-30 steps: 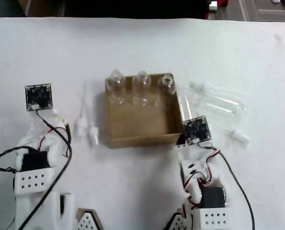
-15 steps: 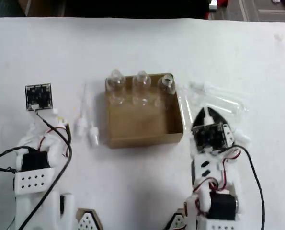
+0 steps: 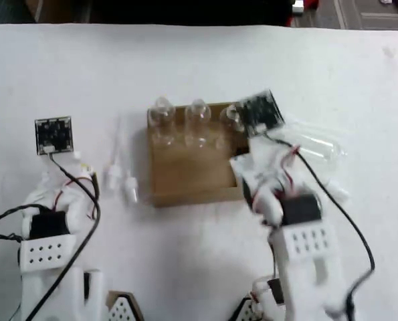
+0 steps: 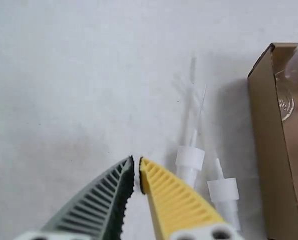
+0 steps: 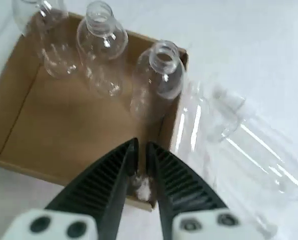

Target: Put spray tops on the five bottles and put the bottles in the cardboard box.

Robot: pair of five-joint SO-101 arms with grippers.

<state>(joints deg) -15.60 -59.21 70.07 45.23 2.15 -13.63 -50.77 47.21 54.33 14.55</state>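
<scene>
While left hand [image 4: 136, 166] rests closed beside spray tops [image 4: 190, 161], right hand [image 5: 142, 146] hovers over cardboard box [image 5: 11, 107], nipping white piece [image 5: 143, 188].

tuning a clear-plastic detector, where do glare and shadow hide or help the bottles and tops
High view: the lying bottles nearly vanish into the white table, shown mostly by glints. Right wrist view: bright highlights on the upright bottles in the cardboard box. Left wrist view: soft shadows outline the spray tops.
</scene>
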